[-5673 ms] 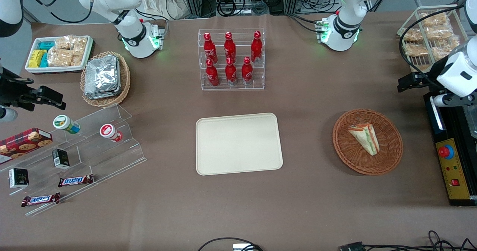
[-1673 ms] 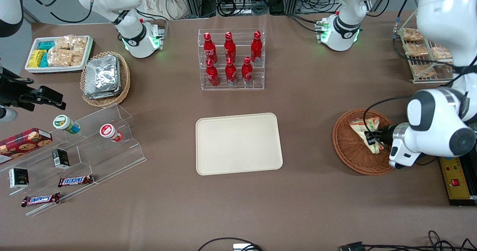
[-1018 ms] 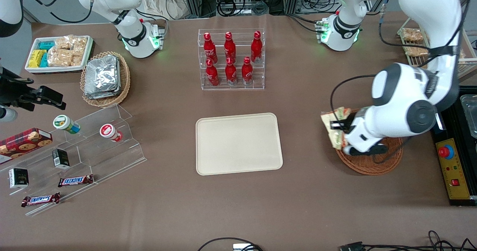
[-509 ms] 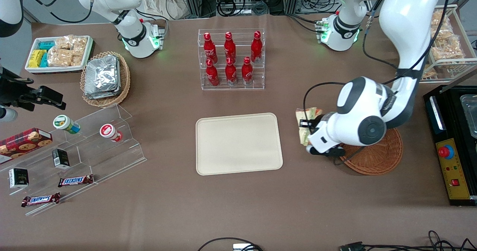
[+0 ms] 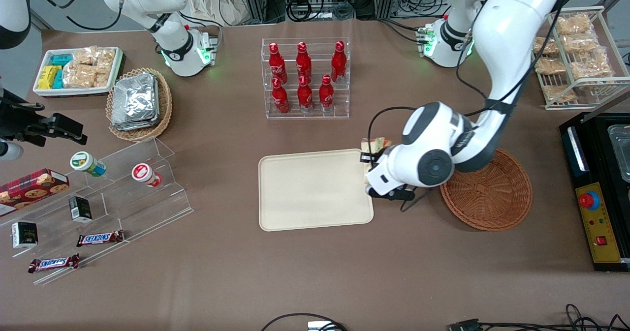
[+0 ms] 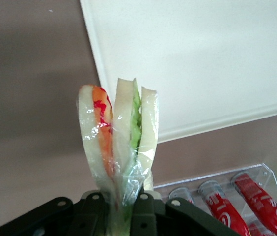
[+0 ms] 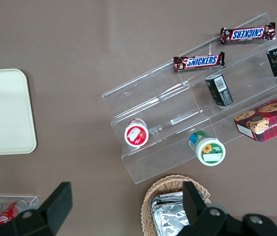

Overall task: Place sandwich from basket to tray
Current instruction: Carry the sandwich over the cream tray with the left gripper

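Sandwich (image 6: 120, 142) now claw-clamped (image 6: 124, 204) above tray (image 6: 212, 59)

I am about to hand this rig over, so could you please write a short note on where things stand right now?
Gripper: shut on the wrapped sandwich, held in the air at the tray's edge nearest the basket.
Tray: nothing on it.
Basket: empty, toward the working arm's end of the table.
Done: sandwich lifted out of the basket and carried to the tray.
Left: move over the tray, lower, release, withdraw.
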